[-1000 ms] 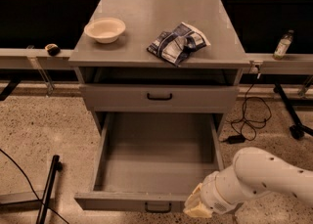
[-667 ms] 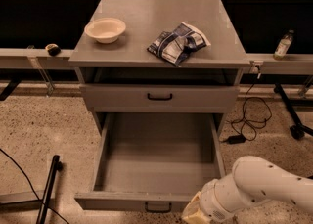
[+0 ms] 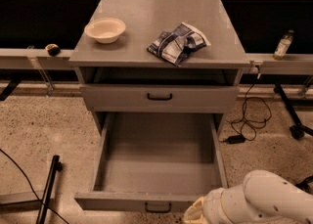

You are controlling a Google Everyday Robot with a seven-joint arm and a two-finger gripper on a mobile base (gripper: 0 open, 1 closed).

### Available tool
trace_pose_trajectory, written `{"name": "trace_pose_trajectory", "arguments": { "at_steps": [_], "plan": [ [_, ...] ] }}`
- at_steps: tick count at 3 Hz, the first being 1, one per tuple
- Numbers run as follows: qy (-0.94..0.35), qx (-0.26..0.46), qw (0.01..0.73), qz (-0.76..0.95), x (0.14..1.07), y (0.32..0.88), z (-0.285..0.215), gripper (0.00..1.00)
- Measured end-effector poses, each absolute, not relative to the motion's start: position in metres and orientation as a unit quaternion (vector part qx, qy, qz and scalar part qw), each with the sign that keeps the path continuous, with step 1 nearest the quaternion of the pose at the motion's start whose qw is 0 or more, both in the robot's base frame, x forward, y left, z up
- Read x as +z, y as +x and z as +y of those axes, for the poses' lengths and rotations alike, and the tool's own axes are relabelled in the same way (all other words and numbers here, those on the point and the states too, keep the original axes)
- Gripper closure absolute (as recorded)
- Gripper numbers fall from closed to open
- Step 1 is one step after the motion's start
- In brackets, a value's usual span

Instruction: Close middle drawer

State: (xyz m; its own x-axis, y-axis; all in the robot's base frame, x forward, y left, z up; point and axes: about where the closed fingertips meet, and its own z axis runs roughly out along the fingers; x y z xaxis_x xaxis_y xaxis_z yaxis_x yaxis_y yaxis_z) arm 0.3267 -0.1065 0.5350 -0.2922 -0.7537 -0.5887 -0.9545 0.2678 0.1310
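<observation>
The middle drawer (image 3: 159,162) stands pulled far out from the front of the grey cabinet (image 3: 161,10), showing its plain grey tray, with its small black handle (image 3: 158,207) on the front panel. The gripper (image 3: 195,214) sits low at the cabinet's front right, just beside the drawer's front right corner, on a white arm (image 3: 266,201). It is closed; whether it is touching the panel cannot be told. The top drawer (image 3: 195,98) is shut. On the cabinet's top rest a white bowl (image 3: 104,29) at the left and a crumpled chip bag (image 3: 178,43) right of it.
</observation>
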Motion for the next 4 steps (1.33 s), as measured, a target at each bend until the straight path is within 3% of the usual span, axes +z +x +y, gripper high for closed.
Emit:
{"name": "trace_pose_trajectory", "arguments": {
  "at_steps": [2,4],
  "plan": [
    [-0.580,0.226,0.215,0.753,0.513,0.334,-0.104,1.00],
    [-0.629,0.182,0.282,0.701,0.470,0.344,-0.110,1.00]
  ]
}}
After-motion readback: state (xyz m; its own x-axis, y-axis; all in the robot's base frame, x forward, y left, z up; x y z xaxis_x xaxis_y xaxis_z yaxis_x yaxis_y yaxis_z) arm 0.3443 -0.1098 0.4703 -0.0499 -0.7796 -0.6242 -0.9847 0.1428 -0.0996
